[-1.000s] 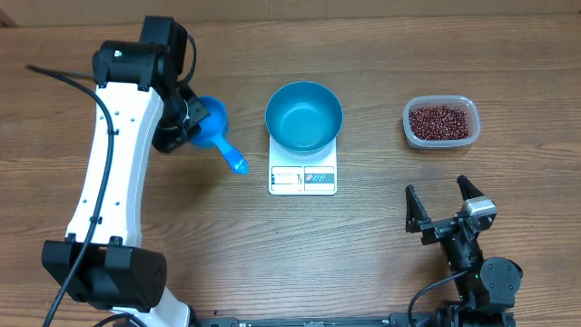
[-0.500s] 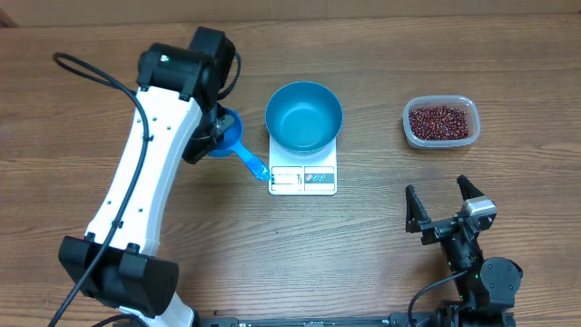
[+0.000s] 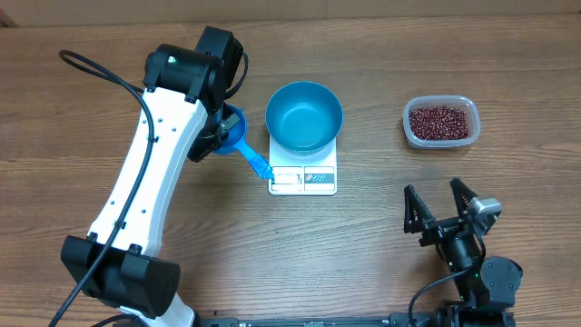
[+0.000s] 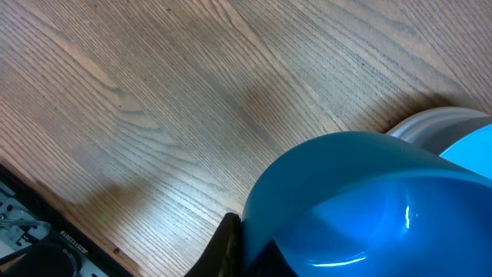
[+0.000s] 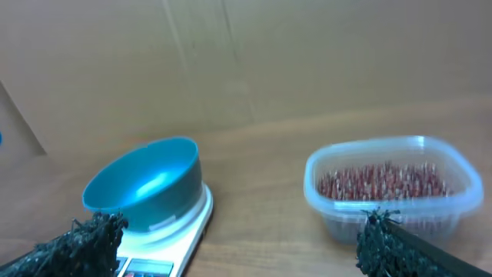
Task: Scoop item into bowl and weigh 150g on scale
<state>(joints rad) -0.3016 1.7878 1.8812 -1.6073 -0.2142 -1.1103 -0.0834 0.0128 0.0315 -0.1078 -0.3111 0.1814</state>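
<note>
A: Where are your beans (image 3: 440,121)?
B: In the tub (image 3: 437,145), far right. Your bowl (image 3: 303,118) sits on the scale (image 3: 303,179) (mid-table). Left gripper (image 3: 221,129) clamps the scoop (image 3: 240,141) beside it; right gripper (image 3: 442,202) gapes, holding nothing.

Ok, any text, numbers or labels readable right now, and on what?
Nothing can be read.
scale: the display window and button strip show marks, too small to read.
bowl, tub of beans, scoop: no lettering visible.
</note>
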